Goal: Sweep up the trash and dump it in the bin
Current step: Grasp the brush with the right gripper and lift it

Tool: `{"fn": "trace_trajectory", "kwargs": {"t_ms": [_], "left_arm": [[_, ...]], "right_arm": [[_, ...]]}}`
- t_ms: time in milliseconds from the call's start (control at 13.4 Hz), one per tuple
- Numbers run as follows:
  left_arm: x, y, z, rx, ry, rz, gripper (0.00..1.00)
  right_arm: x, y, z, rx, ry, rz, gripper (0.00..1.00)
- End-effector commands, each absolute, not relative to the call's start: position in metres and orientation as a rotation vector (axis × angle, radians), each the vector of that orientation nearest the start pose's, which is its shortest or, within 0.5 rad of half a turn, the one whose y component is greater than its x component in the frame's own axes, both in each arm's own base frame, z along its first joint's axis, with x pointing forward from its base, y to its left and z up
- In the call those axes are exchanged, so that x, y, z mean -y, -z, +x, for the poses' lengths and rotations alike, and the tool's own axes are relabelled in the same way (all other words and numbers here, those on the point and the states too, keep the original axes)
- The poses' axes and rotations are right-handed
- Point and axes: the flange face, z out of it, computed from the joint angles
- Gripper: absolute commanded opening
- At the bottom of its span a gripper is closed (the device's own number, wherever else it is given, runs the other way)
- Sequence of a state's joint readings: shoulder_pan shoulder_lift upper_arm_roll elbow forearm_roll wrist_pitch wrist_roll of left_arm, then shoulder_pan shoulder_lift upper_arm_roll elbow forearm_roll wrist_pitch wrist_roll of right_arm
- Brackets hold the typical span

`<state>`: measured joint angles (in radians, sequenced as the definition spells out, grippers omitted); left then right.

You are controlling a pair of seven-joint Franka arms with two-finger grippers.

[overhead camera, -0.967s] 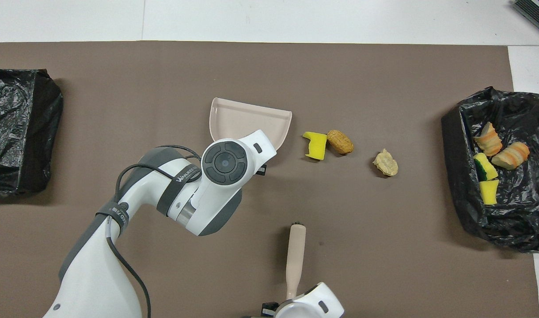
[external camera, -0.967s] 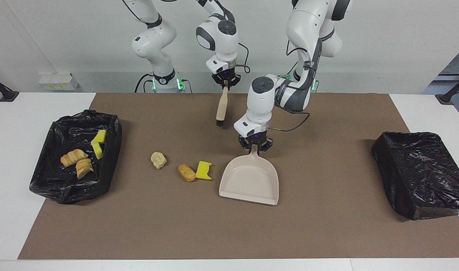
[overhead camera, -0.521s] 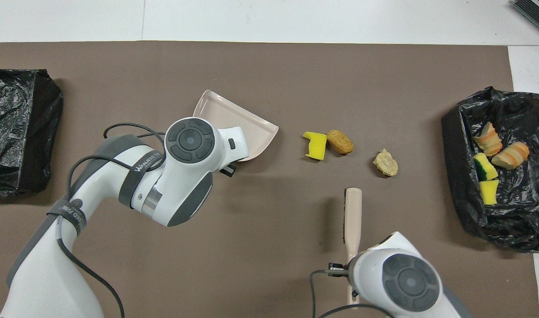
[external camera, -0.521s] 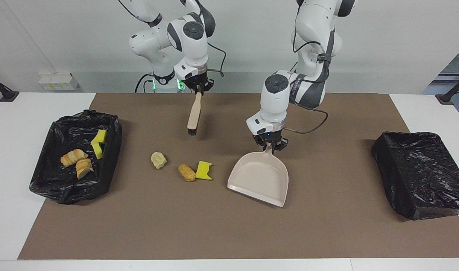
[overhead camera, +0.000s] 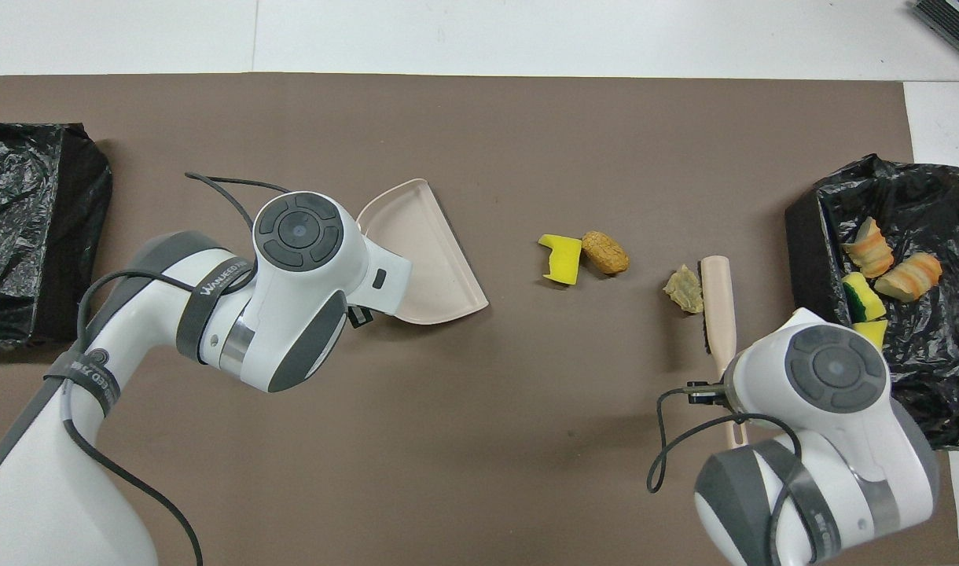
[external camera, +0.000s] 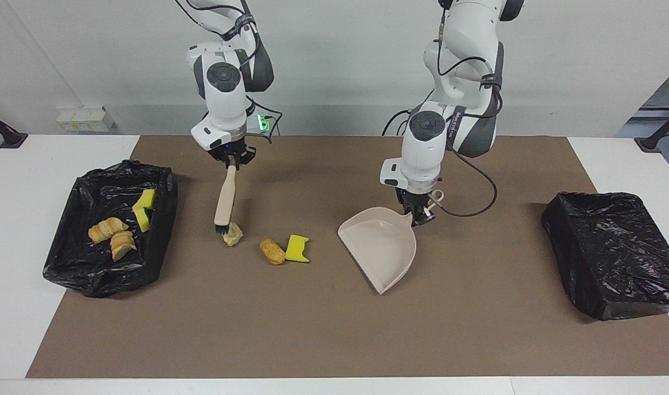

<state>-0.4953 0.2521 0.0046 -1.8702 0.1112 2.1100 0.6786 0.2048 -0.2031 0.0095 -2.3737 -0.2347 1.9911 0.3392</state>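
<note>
Trash is split between two places: four pieces lie in the open black-lined bin [external camera: 112, 227] at the right arm's end of the table, and three scraps are loose on the brown mat [external camera: 334, 340] between that bin and the dustpan [external camera: 381, 247]. Taking the dustpan as the mark, the yellow sponge chunk [external camera: 297, 248] lies nearest to it, the brown bread piece [external camera: 272, 251] touches that chunk on the side away from the dustpan, and the pale bread piece [external camera: 233, 234] sits well apart from it, toward the filled bin.

The right gripper [external camera: 231, 159] is clamped on the handle of the brush [external camera: 225, 200], whose bristles rest at the pale piece, on its side away from the dustpan. The left gripper [external camera: 419, 211] is clamped on the dustpan's handle; the pan is tilted on one edge, its mouth turned toward the scraps.

Judging by this, the sweeping step is starting. The next move calls for the pan's lip to lie flat on the mat near the sponge, then a steady brush stroke toward the dustpan, gathering all three scraps without flicking them sideways. A second, covered bin [external camera: 614, 252] lies at the left arm's end.
</note>
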Motion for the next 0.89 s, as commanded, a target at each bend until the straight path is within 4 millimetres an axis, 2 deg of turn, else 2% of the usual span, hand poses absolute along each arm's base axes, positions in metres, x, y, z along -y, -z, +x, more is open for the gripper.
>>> {"fn": "trace_trajectory", "kwargs": {"t_ms": [0, 149, 297, 446, 595, 744, 818], "left_arm": [[0.288, -0.380, 0.546, -1.855, -0.016, -2.403, 0.00], [0.291, -0.375, 0.550, -1.874, -0.002, -2.385, 0.00], [0.299, -0.372, 0.559, -1.893, 0.010, -2.369, 0.00], [0.302, -0.368, 0.557, -1.900, -0.001, -2.368, 0.00], [0.302, -0.362, 0.558, -1.901, -0.008, -2.368, 0.00], [0.306, -0.357, 0.554, -1.908, -0.024, -2.371, 0.00], [0.311, -0.357, 0.549, -1.919, -0.037, -2.363, 0.00]], "right_arm": [[-0.078, -0.364, 0.469, 0.082, -0.180, -3.437, 0.00], [-0.064, -0.353, 0.478, 0.120, -0.162, -3.482, 0.00], [-0.066, -0.350, 0.480, 0.181, -0.139, -3.512, 0.00], [-0.073, -0.348, 0.487, 0.191, -0.139, -3.512, 0.00], [-0.092, -0.347, 0.508, 0.185, -0.162, -3.489, 0.00], [-0.132, -0.348, 0.510, 0.131, -0.182, -3.415, 0.00], [-0.138, -0.354, 0.513, 0.093, -0.199, -3.405, 0.00]]}}
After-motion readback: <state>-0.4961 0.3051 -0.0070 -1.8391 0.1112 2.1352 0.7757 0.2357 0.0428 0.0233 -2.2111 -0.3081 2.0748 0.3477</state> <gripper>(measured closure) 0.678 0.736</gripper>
